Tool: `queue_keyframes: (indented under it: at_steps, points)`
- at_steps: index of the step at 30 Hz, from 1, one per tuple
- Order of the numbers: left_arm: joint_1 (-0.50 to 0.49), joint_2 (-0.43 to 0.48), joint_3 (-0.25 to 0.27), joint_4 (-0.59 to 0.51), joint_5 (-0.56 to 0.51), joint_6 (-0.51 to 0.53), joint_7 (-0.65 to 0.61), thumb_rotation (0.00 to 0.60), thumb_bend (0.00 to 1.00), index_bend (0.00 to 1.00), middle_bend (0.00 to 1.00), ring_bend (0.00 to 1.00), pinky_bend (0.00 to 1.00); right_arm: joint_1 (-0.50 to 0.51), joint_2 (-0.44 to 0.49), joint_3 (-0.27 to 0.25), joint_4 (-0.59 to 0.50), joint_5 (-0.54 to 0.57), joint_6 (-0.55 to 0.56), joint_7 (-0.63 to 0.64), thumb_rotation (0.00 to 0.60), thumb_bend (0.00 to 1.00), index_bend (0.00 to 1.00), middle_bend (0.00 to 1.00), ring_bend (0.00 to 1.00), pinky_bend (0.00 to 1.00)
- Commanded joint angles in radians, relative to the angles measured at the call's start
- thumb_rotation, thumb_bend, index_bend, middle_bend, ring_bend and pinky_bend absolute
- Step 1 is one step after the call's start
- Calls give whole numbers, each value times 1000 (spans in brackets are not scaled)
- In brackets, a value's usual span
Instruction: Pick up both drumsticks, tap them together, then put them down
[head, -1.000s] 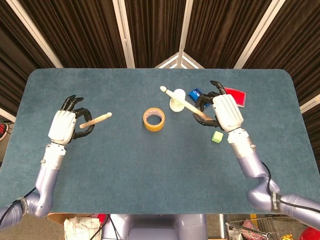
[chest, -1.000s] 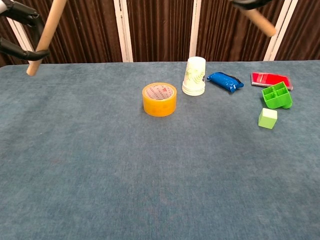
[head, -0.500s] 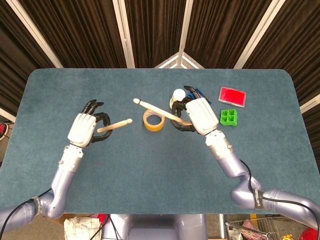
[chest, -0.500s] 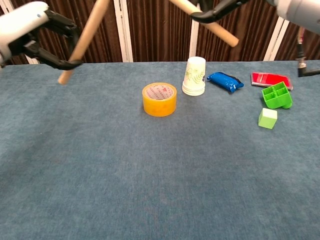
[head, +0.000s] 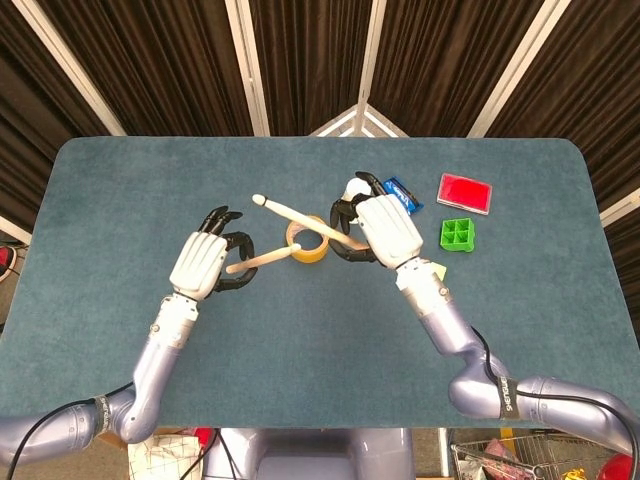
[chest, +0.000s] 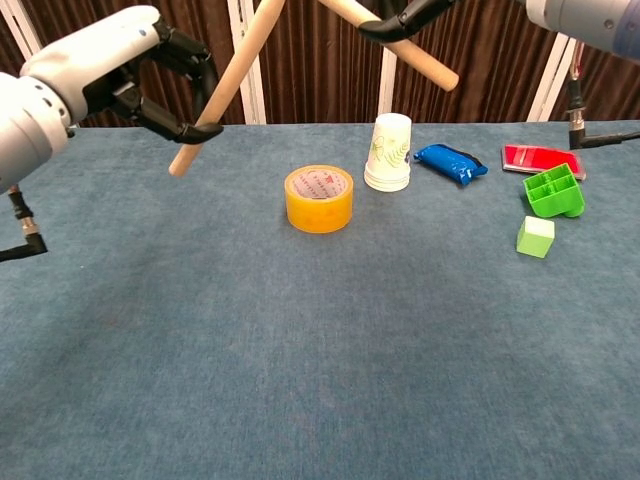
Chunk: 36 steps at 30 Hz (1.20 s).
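My left hand (head: 204, 264) grips a wooden drumstick (head: 262, 257) that points right toward the table's middle; in the chest view the same hand (chest: 110, 70) and drumstick (chest: 225, 90) are raised high at upper left. My right hand (head: 385, 228) holds the other drumstick (head: 290, 214), whose tip reaches left above the first one. In the chest view that second drumstick (chest: 420, 60) slants down from the top edge, and only the right hand's dark fingers (chest: 400, 18) show. The two sticks lie close over the tape roll; whether they touch I cannot tell.
An orange tape roll (chest: 319, 198) sits mid-table with a white paper cup (chest: 389, 152) behind it. To the right lie a blue packet (chest: 450, 164), a red flat box (chest: 543, 160), a green compartment block (chest: 553, 192) and a small green cube (chest: 535, 237).
Both hands have moved inward toward the table's middle, bringing the two drumsticks from far apart to close together above the tape roll.
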<state>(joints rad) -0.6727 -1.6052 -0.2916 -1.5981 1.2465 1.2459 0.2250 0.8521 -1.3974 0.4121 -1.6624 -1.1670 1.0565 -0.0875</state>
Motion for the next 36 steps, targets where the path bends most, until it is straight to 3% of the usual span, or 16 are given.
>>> queue_keyframes:
  at_steps: [1,18,36]
  points:
    - [-6,-6,-12,-7,-6,4,8,600,432,668,599,171,107,-3,5,0,-6,-1,2,10,600,462,757,665,505,112]
    - [-70,-21,-96,-99,-189,-15,186,600,432,672,601,170,107,-15,48,-6,-40,-14,13,37,600,463,756,665,505,112]
    - [-115,-54,-127,-140,-231,31,235,600,432,674,604,171,107,-19,65,-25,-55,-26,15,43,600,465,756,665,505,111]
